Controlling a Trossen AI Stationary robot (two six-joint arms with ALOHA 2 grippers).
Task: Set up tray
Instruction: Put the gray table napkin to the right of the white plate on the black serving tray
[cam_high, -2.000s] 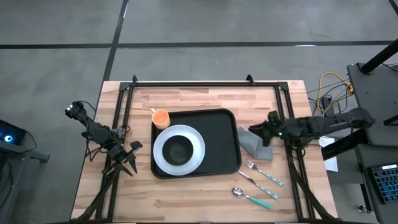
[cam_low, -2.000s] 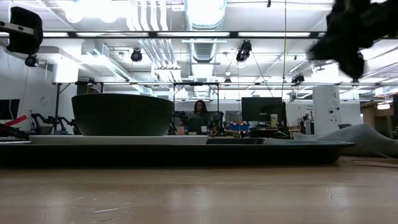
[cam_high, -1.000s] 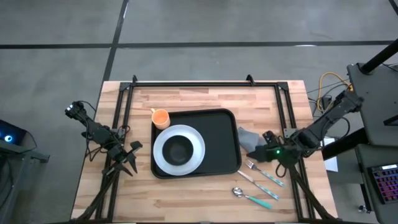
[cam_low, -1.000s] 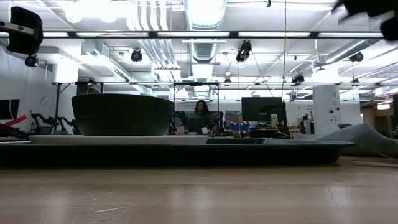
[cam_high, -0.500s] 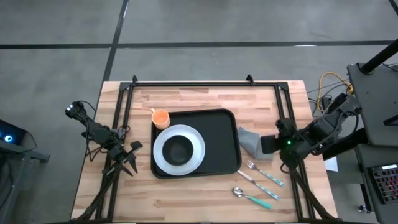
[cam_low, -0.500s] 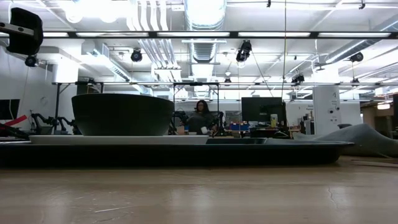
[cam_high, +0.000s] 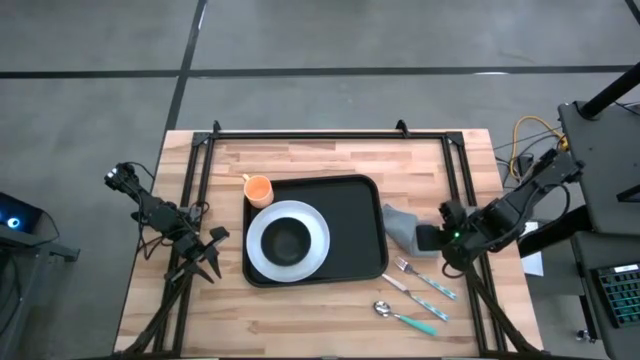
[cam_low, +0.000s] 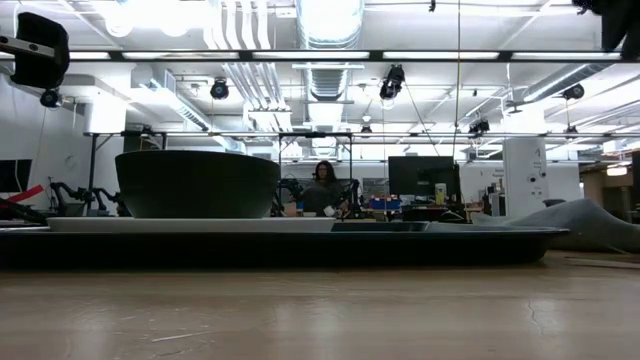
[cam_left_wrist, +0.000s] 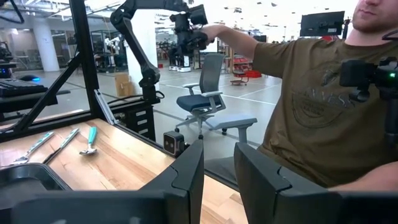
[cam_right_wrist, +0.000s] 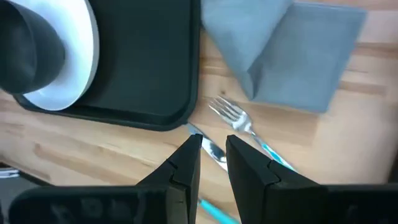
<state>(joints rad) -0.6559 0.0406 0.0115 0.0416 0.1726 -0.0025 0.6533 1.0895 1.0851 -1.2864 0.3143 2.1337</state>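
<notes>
The black tray (cam_high: 350, 215) lies in the middle of the table. A white plate (cam_high: 310, 255) lies on its left half with a dark bowl (cam_high: 287, 240) on it. An orange cup (cam_high: 258, 188) stands in the tray's far left corner. Right of the tray are a folded grey napkin (cam_high: 402, 222), a fork (cam_high: 425, 280) and a spoon (cam_high: 405, 318). My right gripper (cam_high: 426, 238) hangs over the napkin's near right part, pointing steeply down. It (cam_right_wrist: 214, 155) is open by a narrow gap with nothing in it. My left gripper (cam_high: 208, 256) waits level near the table's left edge, and it (cam_left_wrist: 219, 163) is narrowly open and empty.
A black frame (cam_high: 330, 134) runs along the table's far edge and down both sides. Bare wood (cam_high: 300, 315) lies between the tray and the near edge. In the left wrist view a person in an olive shirt (cam_left_wrist: 311, 99) sits beyond the table.
My right gripper has moved toward the table's near edge and a little to the right, from over the napkin's far end, and has tipped to point more steeply down. It went out of the low view and shows again at its top corner. Nothing on the table has moved.
</notes>
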